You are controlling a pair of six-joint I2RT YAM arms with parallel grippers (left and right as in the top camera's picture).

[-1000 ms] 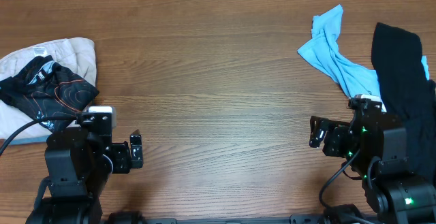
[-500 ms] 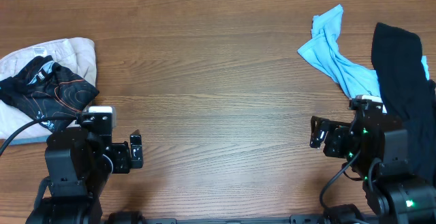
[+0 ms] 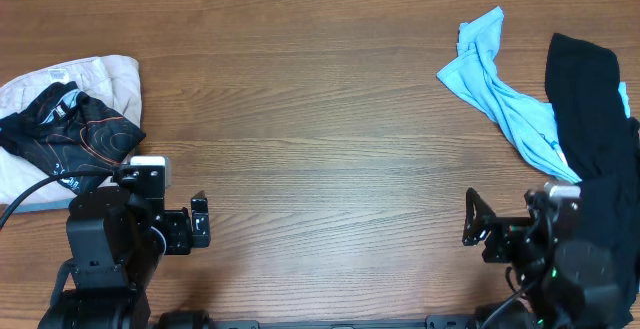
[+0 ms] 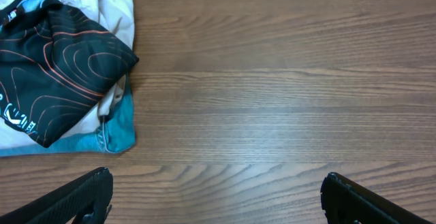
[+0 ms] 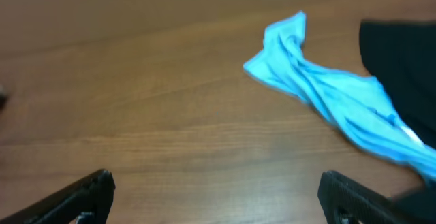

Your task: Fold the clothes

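The black jersey with orange contour lines and white logos lies crumpled on a pile at the table's left edge; it also shows in the left wrist view. My left gripper is open and empty over bare wood, right of and nearer than the jersey; its fingertips show in the left wrist view. My right gripper is open and empty near the front right; its fingertips show in the right wrist view.
A white garment and a light blue cloth lie under the jersey. A light blue shirt and a plain black garment lie at the right; both show in the right wrist view, the shirt and the black garment.
My right arm has drawn back toward the front edge of the table. The left arm and the clothes have not moved.
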